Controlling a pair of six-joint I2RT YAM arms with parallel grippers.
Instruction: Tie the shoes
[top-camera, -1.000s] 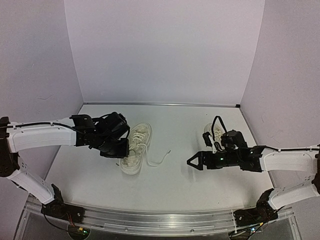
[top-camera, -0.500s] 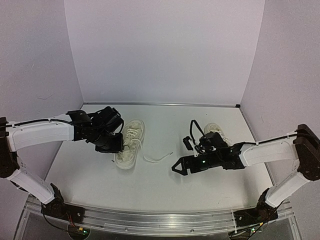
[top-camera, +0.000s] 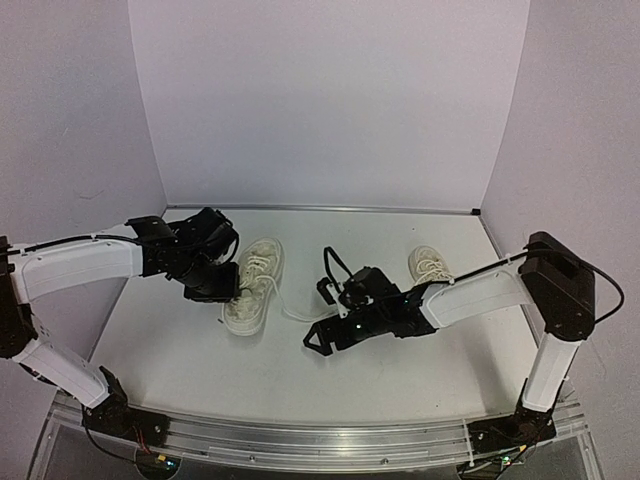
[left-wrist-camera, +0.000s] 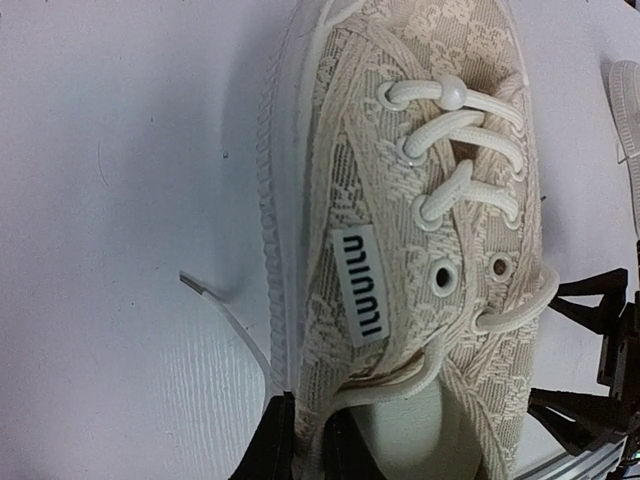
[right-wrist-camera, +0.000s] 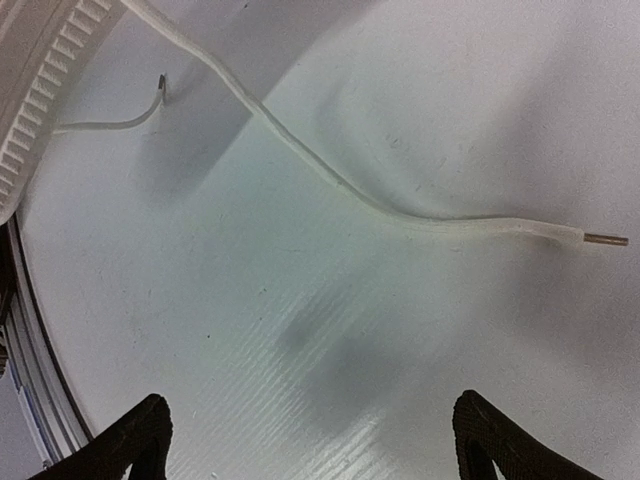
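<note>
**A:** Left gripper (left-wrist-camera: 305, 435) state?

**B:** Clamped on the left shoe (top-camera: 252, 298). The fingers (left-wrist-camera: 275, 445) pinch its side wall at the collar, with the fabric between the pads.

**A:** Shoe pose?

**B:** Sole down on the table (top-camera: 190, 350), toe end pointing away from that gripper. The side label (left-wrist-camera: 362, 285) faces the left wrist camera.

**A:** Laces?

**B:** Untied. The lower eyelet rows are threaded and the two eyelets beside the label are bare. A short lace end (left-wrist-camera: 215, 300) lies on the table just beside the shoe's sole, on the label side. The long lace (right-wrist-camera: 330, 178) trails off the other side of the shoe, flat on the table, and ends in its tip (right-wrist-camera: 605, 239).

**A:** Right gripper (top-camera: 318, 340)?

**B:** Fingers (right-wrist-camera: 140, 435) spread wide, nothing between them. It sits near the left shoe on the long-lace side, pointing at that lace. The lace runs across in front of the fingertips, clear of both.

**A:** Touching the table?

**B:** Can't tell.

**A:** Other shoe?

**B:** The right shoe (top-camera: 430, 265) is well apart from the left shoe, out past the right gripper. Neither gripper is on it.
</note>
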